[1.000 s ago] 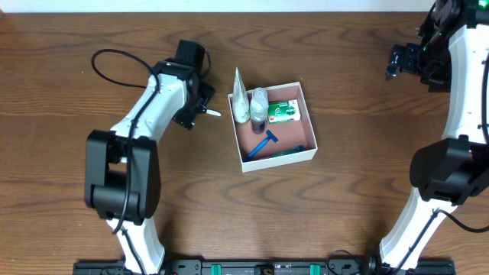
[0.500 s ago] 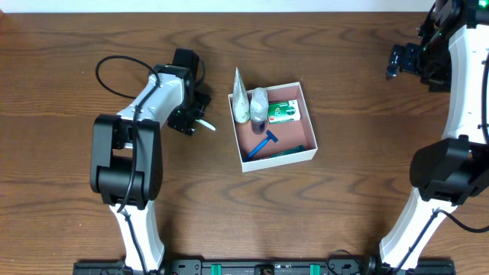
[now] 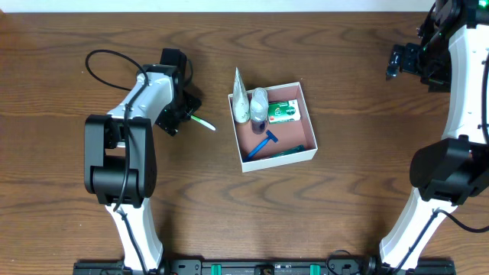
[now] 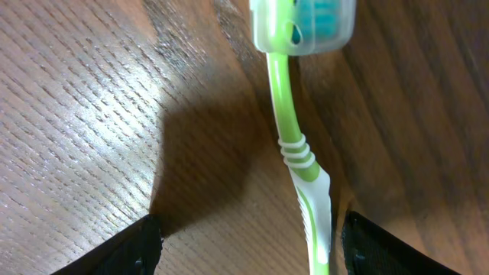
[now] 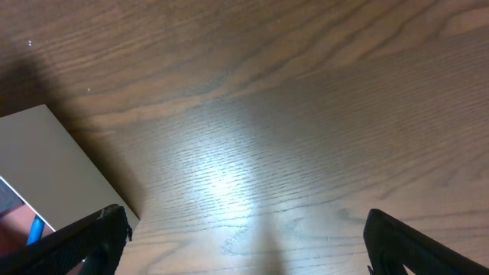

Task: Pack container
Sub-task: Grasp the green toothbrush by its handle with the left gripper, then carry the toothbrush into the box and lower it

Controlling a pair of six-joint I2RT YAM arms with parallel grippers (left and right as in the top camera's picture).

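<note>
We can read no text, brand, number or sign in any view. The carton [image 3: 283,111], at about 1 o'clock inside the container [image 3: 296,134], carries green and white print, but it is too small for us to make out.

We saw the table [image 4: 92,114] as dark wood, its open grain lightly ridged and catching a soft sheen under the light. The toothbrush [image 4: 294,145] was smooth glossy plastic, green and white, its cap [image 4: 306,23] clear plastic. The container [image 3: 279,159] had matt white walls that looked like thin card.
</note>
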